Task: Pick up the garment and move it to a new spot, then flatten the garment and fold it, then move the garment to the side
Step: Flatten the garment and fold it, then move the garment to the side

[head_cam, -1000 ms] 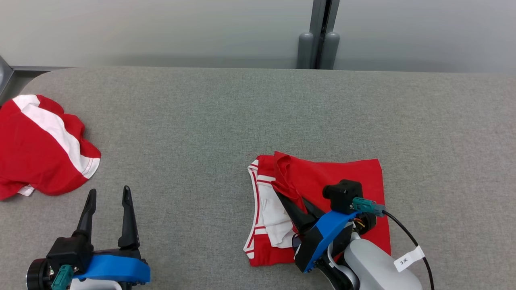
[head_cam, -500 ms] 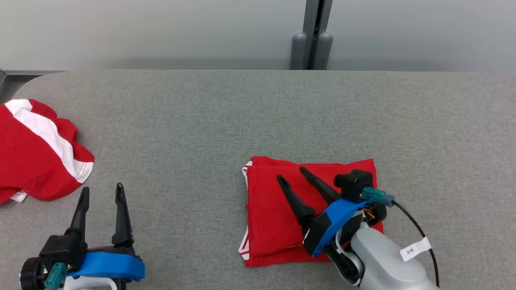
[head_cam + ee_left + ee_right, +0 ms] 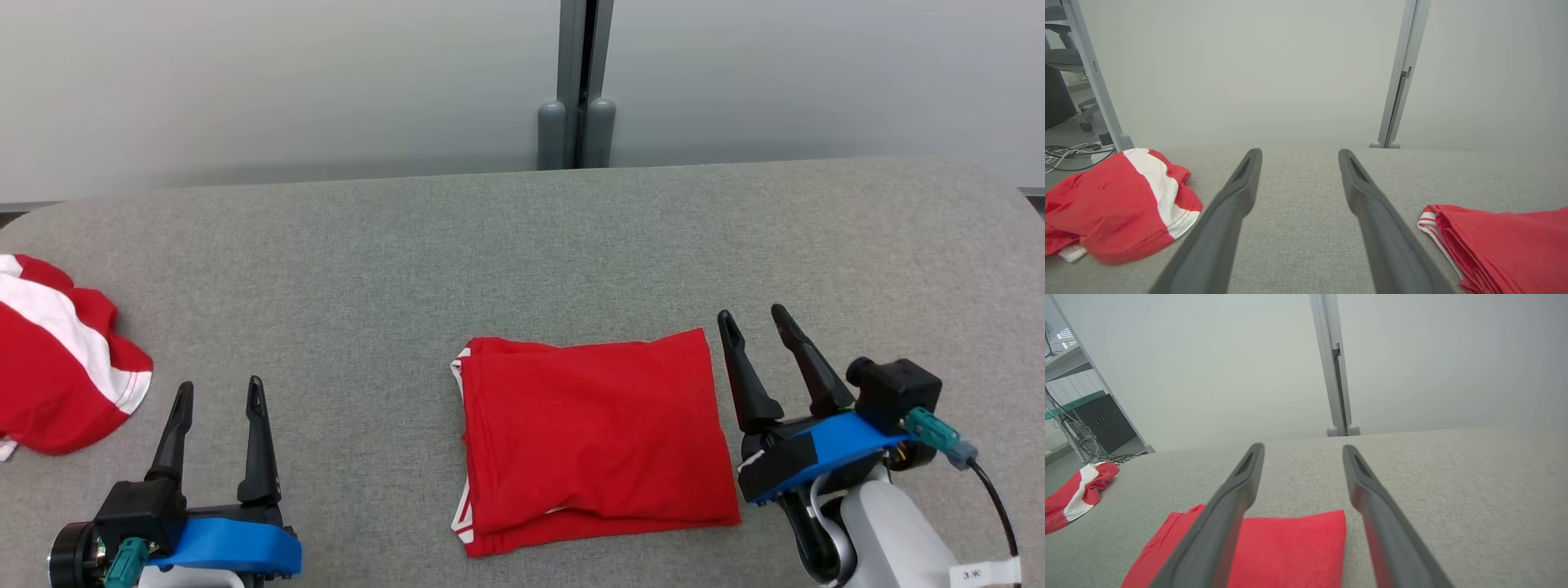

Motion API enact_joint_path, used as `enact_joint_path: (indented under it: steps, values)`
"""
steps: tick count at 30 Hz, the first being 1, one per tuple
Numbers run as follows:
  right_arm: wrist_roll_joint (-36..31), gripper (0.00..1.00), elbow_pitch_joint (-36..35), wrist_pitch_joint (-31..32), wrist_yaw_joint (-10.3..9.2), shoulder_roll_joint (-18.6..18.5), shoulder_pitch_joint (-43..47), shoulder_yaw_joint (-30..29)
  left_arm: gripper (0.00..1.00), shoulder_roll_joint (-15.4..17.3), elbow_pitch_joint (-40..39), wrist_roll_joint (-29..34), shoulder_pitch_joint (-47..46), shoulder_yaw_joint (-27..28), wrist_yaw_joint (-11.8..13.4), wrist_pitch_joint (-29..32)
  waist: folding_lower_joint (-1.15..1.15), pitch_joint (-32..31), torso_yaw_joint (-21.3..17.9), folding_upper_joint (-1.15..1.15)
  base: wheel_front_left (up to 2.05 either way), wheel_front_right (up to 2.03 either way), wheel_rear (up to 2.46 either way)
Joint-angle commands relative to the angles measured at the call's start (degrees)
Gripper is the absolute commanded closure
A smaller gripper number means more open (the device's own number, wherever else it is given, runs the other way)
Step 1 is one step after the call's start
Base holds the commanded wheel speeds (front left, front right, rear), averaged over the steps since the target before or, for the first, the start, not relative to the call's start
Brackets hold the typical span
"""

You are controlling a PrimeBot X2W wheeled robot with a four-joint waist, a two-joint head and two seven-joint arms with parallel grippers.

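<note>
I judge this a robotics lab or test bay in an office-type room. I see a grey felt-topped work table (image 3: pixel 522 245) set against pale partition panels (image 3: pixel 286 82) joined by a metal post (image 3: pixel 578 73). I also note a wheeled office chair (image 3: pixel 1063 57), loose cables (image 3: pixel 1069 153) on the floor, and a dark equipment cabinet (image 3: pixel 1106 420) with small lit indicators.

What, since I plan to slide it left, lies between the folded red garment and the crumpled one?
Bare grey table and the open left tool standing over it, as the head view and left wrist view show.
</note>
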Motion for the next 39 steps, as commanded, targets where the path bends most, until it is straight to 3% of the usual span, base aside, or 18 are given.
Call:
enact_joint_path:
  steps: [1,9,18,39]
  values:
    - [-0.8,0.00,-1.1,-0.3,0.01,0.4,1.4,-0.8,0.00,0.1,-0.3,0.2,0.1,0.0,-0.1,-0.1,0.00,-0.6,-0.6,0.00,0.00,0.00,0.00]
    - [-7.5,0.00,-7.9,-0.3,0.01,1.7,9.8,-6.5,0.00,0.0,-0.1,1.0,1.3,-0.4,-0.1,-0.1,0.00,-3.2,-0.9,0.00,0.00,0.00,0.00]
    - [-10.5,0.00,-10.9,-0.3,0.01,2.5,16.5,-10.3,0.00,0.3,0.2,1.6,4.3,-0.3,0.0,-0.1,0.00,-5.9,0.1,0.00,0.00,0.00,0.00]
    - [-10.2,0.00,-9.5,-0.3,0.01,2.7,18.6,-9.7,0.00,0.7,1.1,1.3,5.5,-1.5,0.7,-0.1,0.00,-7.0,1.3,0.00,0.00,0.00,0.00]
